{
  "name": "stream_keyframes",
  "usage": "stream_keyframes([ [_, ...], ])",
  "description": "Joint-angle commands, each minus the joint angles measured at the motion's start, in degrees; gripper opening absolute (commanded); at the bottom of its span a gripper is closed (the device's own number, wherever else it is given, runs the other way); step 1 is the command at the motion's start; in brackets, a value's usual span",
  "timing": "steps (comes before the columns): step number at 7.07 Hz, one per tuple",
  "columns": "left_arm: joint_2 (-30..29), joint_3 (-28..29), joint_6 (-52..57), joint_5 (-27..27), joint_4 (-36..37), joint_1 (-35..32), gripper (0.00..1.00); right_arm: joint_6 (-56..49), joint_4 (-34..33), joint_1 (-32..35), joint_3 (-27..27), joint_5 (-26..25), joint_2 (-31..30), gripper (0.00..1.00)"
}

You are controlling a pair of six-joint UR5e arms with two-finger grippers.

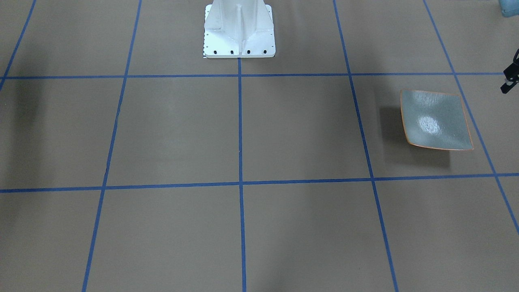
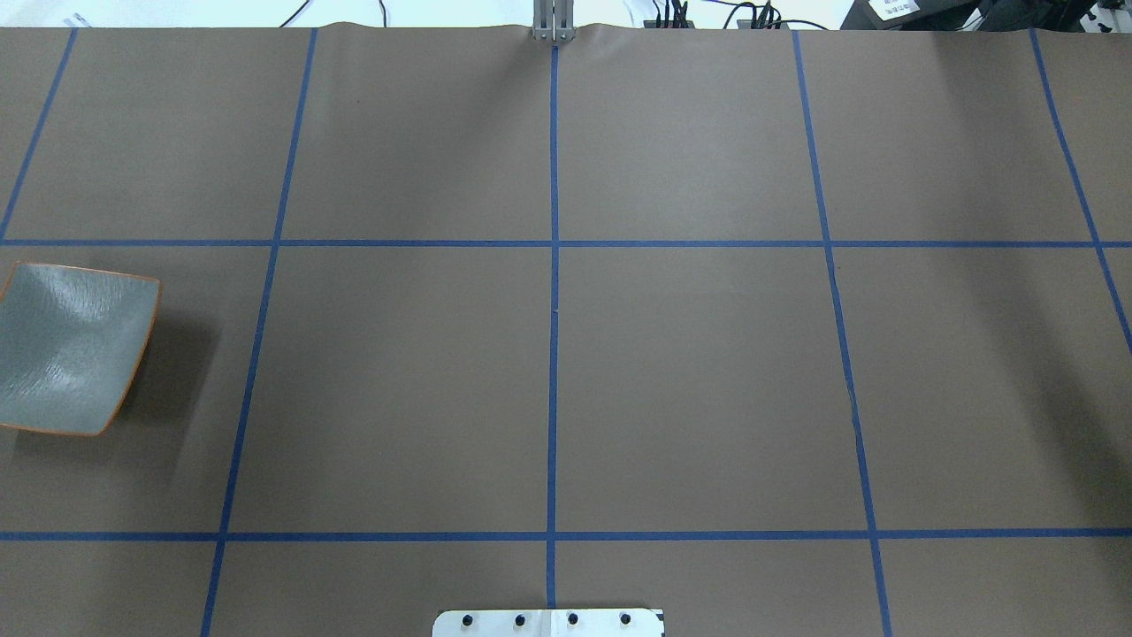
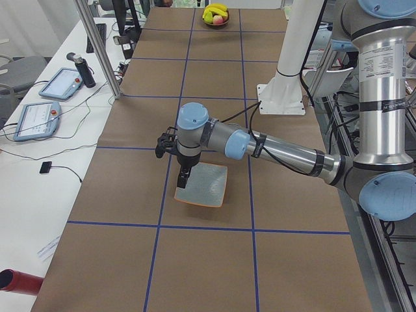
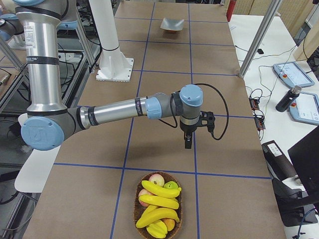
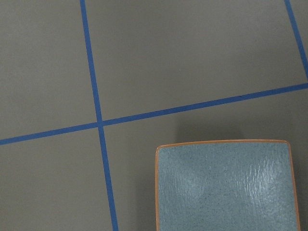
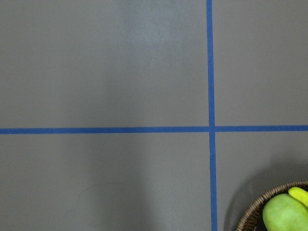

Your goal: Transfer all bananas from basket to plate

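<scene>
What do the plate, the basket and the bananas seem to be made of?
The plate looks like glazed ceramic: speckled grey-green, shiny highlights, thin orange rim. The basket seems woven wicker, brown and matte. The bananas look plastic, evenly bright yellow and smooth, but real fruit cannot be excluded.

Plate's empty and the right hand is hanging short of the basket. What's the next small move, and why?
Probably ease the right hand toward the wicker basket until it is over the topmost banana. The plate holds nothing, the bananas all lie in the basket, and the hand hangs over the brown paper short of its rim.
</scene>
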Motion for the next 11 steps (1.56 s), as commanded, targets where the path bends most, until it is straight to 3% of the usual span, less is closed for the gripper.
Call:
stream_keyframes([
  [1, 0.39, 0.56, 0.82, -0.11, -0.68, 0.21, 1.00, -0.57, -0.99, 0.14, 1.24, 5.04, -3.63, 1.00],
  [7, 0.57, 2.93, -0.31, -2.65, -0.69, 0.48, 1.00, -0.40, -0.99, 0.14, 3.79, 4.20, -5.40, 1.00],
  [11, 0.57, 4.95, -0.22, -3.80, -0.78, 0.57, 1.00, -1.01, -0.91, 0.05, 4.05, -0.96, -6.90, 1.00],
])
